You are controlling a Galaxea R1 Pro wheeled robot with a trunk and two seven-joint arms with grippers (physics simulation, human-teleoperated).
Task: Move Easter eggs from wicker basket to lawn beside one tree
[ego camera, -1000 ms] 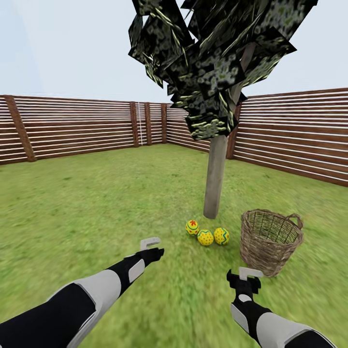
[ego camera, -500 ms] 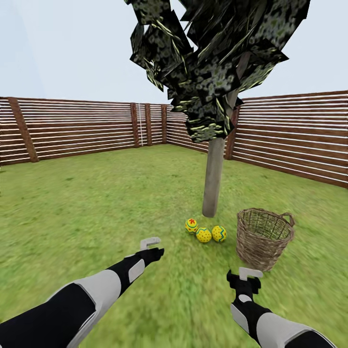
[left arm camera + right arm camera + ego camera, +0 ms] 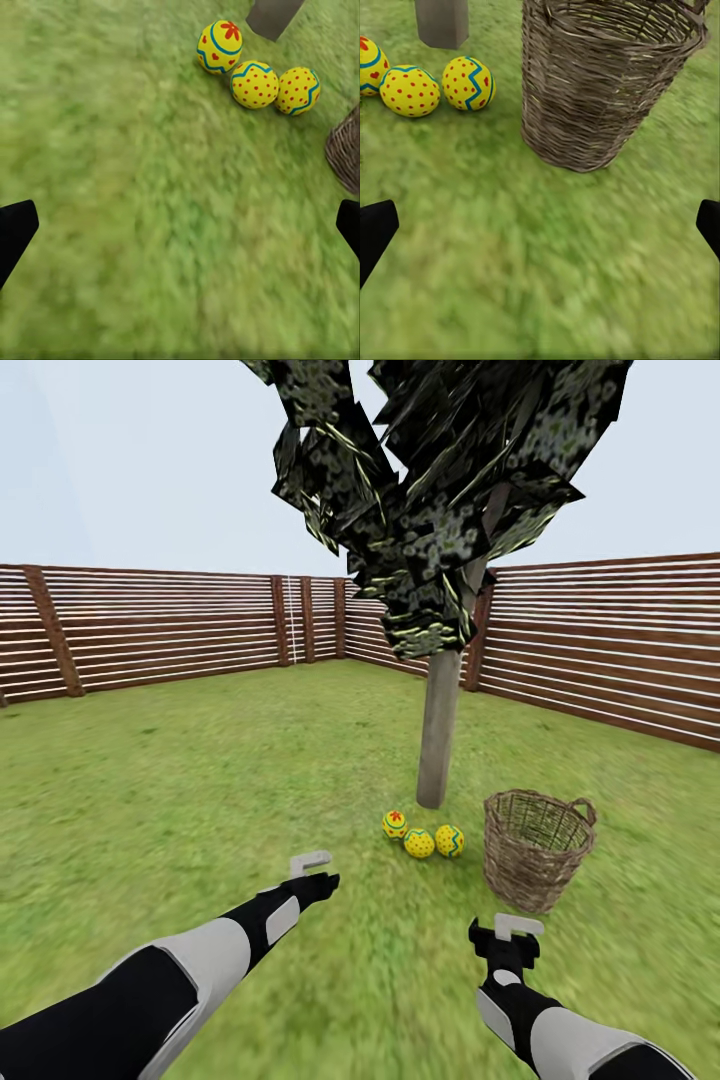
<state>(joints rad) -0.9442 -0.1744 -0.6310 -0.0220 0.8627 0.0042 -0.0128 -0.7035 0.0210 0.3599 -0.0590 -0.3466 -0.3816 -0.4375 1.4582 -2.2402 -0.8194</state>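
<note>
The wicker basket (image 3: 607, 82) is rough open weave; the Easter eggs (image 3: 253, 84) look smooth and matt; the fence (image 3: 170, 625) is slatted wood.

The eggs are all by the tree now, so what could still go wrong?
Two things, maybe. The three Easter eggs lie loose on the lawn at the foot of the tree, touching or nearly so, so a nudge from an arm or the base might roll them away. The wicker basket stands close beside them; if bumped, it could tip onto them.
</note>
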